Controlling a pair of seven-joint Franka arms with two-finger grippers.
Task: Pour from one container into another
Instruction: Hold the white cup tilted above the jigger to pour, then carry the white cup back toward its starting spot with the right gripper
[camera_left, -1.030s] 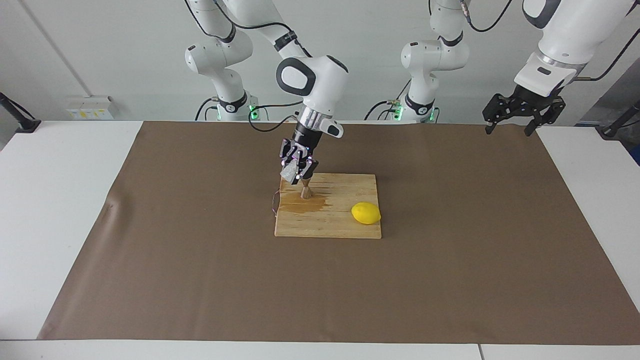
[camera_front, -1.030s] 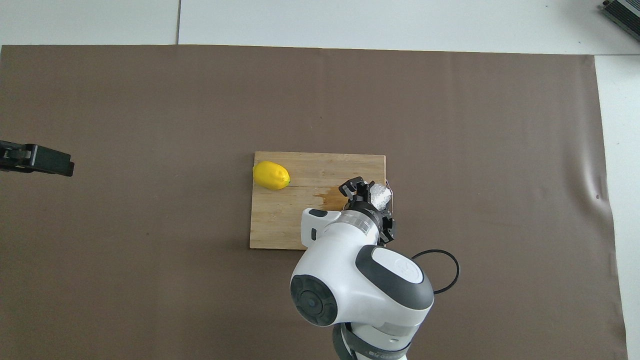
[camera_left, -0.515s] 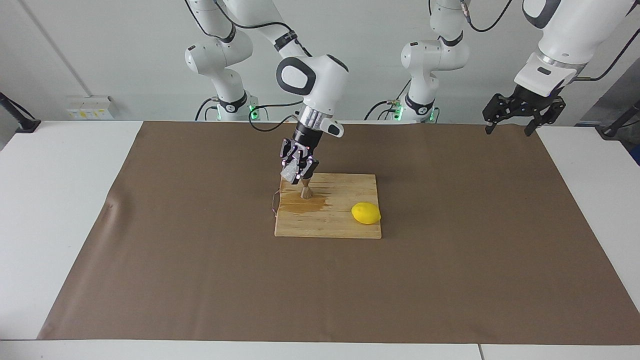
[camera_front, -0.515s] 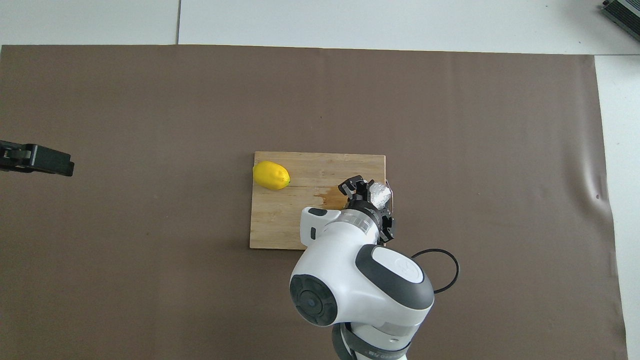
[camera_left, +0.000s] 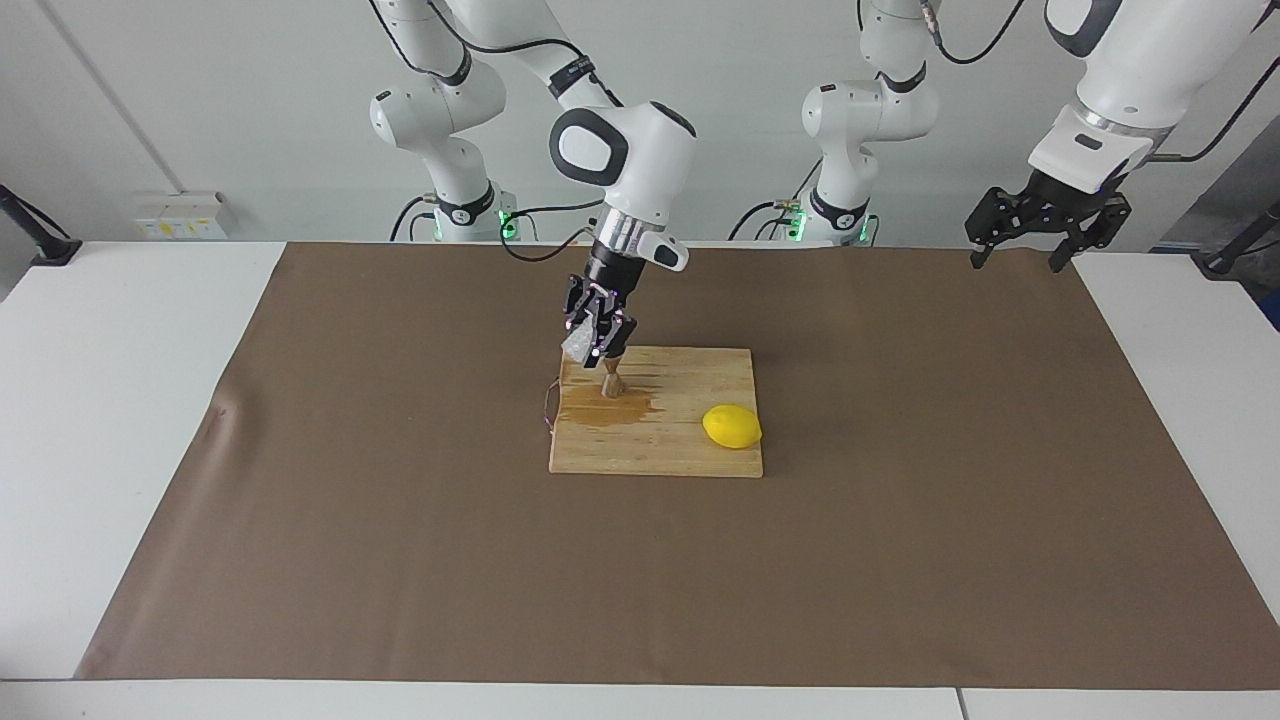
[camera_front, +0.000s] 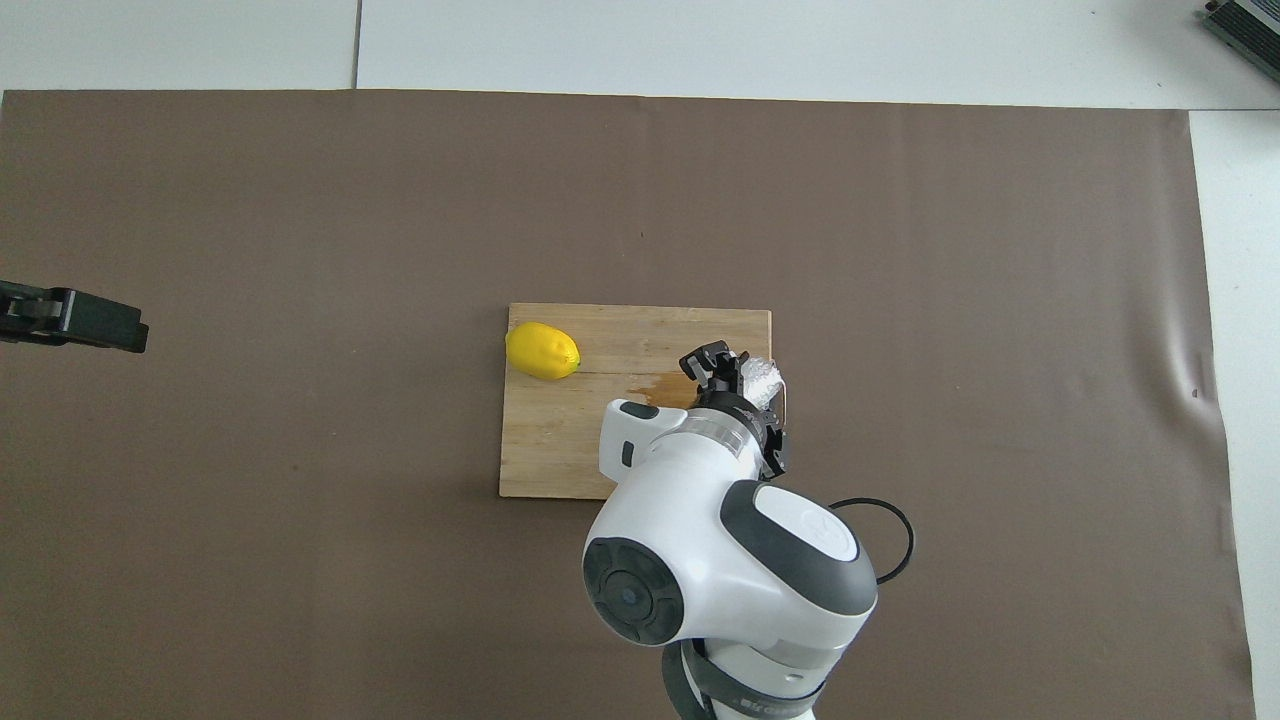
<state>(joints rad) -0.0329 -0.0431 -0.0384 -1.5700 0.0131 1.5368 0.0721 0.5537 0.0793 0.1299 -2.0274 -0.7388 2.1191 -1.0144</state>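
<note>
Bright even light, soft shadows

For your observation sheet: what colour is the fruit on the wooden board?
Yellow; the lemon shows best in the facing view.

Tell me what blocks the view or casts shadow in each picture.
Overhead view: the right arm's white wrist covers the jigger and part of the cutting board; the glass cup peeks out beside the right hand. Facing view: even light, faint shadow under the lemon, jigger visible.
</note>
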